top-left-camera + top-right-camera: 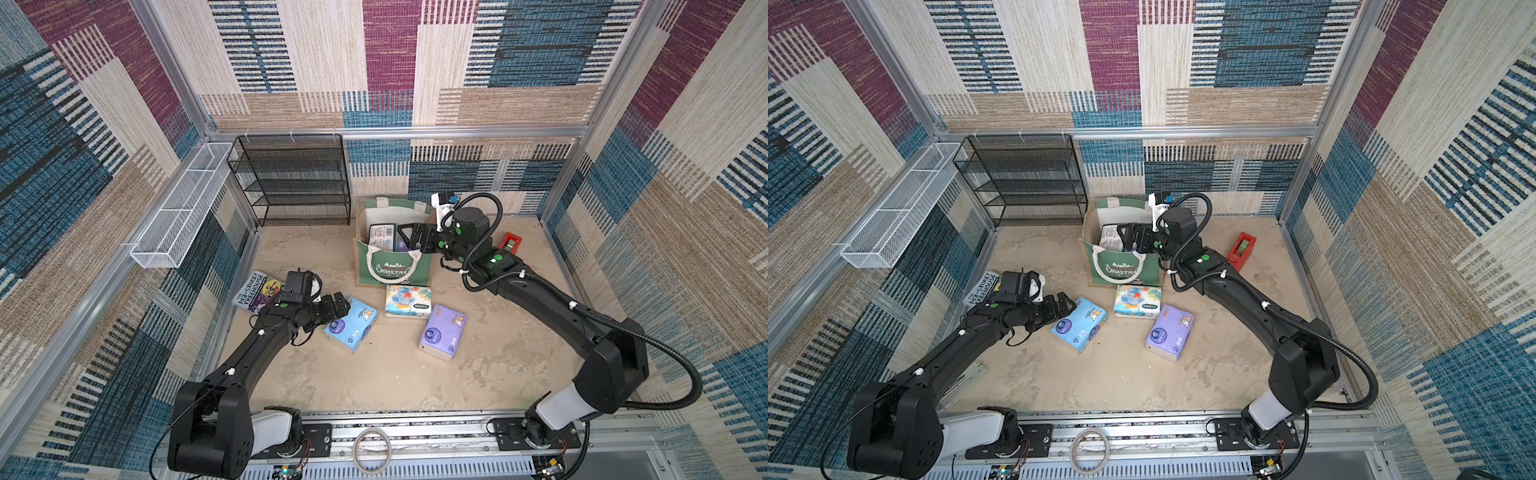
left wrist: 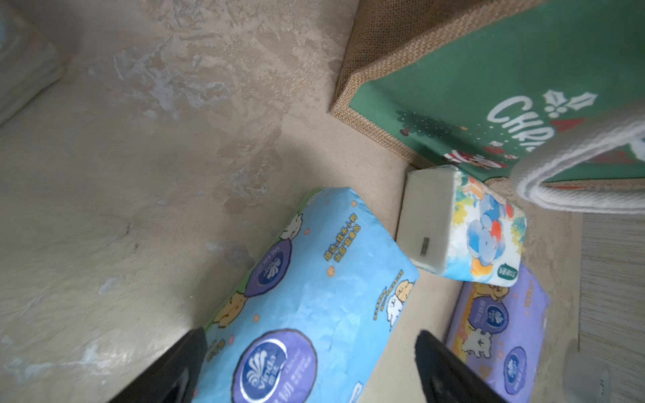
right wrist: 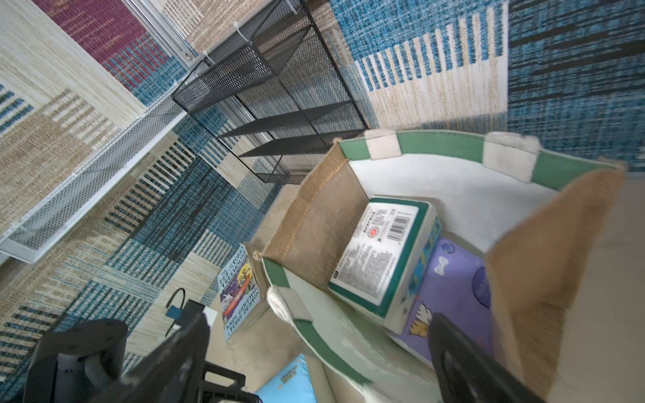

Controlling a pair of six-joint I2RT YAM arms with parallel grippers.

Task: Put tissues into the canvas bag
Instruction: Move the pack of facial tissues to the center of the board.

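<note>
1. three packs lie on the floor before the canvas bag [image 1: 392, 270]: light blue pack [image 1: 351, 324], elephant pack [image 1: 408, 301], lilac pack [image 1: 442, 332].
2. left gripper [image 1: 341, 307] has jaws wide apart, straddling the light blue pack's end. likely lining up a grab, not clamped.
3. right gripper [image 1: 405, 239] is over the bag mouth, jaws apart, empty.
4. bag is upright and open for top loading. inside: green-and-white pack [image 3: 380, 251] over a second lilac pack [image 3: 453, 289].
</note>
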